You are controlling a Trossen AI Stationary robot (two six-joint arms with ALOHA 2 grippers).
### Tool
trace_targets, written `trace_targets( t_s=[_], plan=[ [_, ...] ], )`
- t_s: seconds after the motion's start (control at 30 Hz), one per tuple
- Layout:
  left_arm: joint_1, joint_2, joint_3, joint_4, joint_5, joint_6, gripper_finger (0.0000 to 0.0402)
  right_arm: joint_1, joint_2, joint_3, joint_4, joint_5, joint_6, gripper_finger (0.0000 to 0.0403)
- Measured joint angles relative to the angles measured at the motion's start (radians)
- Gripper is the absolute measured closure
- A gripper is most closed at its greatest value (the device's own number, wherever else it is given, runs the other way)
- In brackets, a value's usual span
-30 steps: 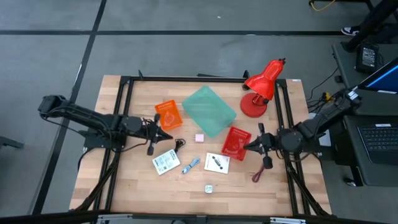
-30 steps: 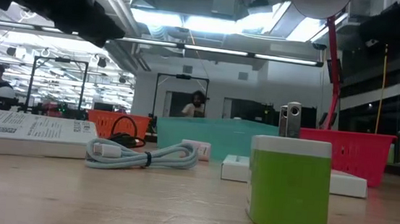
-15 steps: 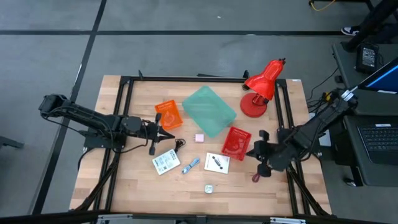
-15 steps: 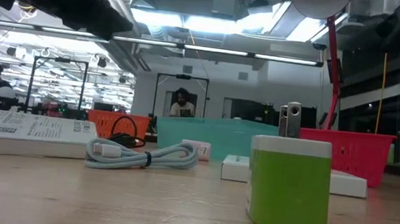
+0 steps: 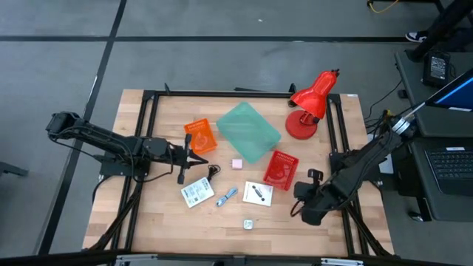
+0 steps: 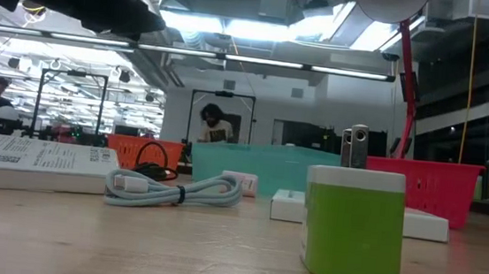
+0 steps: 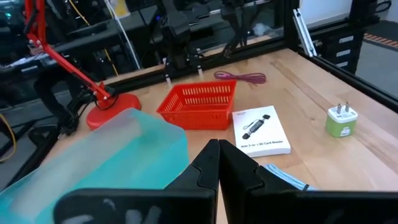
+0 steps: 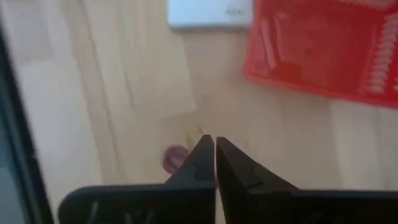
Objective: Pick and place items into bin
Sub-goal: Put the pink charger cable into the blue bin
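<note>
progress: little looks done. the red mesh plastic bin (image 5: 280, 169) shows no contents in the high view; the orange mesh bin (image 5: 199, 137) looks empty too. the teal translucent tray (image 5: 248, 131) looks bare.

loose on the wooden table (image 5: 170, 218): white printed card (image 5: 197, 192), blue-white bundled cable, white card with a dark picture (image 5: 258, 193), small pale square plug (image 5: 248, 223), tiny pink cube (image 5: 237, 164), black coiled cable (image 5: 213, 171) just beside the left fingers, maroon cable (image 7: 240, 76).

right gripper (image 5: 301, 209) low over the table's right side, in front of the red bin, above where the maroon cable lies; fingers pressed together, nothing between them. right wrist view shows only a bit of maroon cable just beside the fingertips, so no grasp yet, as i judge.

left gripper (image 5: 201, 161) waits between orange bin and printed card, fingers together, empty.

orientation: in the left wrist view the maroon cable lies flat as a long narrow bundle, long axis roughly along the red bin's side. in the high view the right arm hides it.
</note>
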State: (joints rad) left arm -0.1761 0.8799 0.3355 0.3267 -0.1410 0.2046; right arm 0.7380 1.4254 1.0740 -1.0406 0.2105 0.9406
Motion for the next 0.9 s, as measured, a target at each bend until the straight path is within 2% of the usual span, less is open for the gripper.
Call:
trace_targets(
  t_s=[0.23, 0.67, 0.9],
  plan=[
    [0.000, 0.000, 0.000, 0.000, 0.000, 0.000, 0.0400, 0.018, 0.040, 0.016, -0.072, -0.012, -0.002, 0.0385],
    [0.000, 0.000, 0.000, 0.000, -0.056, 0.001, 0.0400, 0.110, 0.110, 0.015, -0.095, -0.014, 0.052, 0.0264],
    [0.000, 0.000, 0.000, 0.000, -0.056, 0.001, 0.0400, 0.129, 0.192, -0.027, -0.095, -0.074, 0.045, 0.0226]
  ],
)
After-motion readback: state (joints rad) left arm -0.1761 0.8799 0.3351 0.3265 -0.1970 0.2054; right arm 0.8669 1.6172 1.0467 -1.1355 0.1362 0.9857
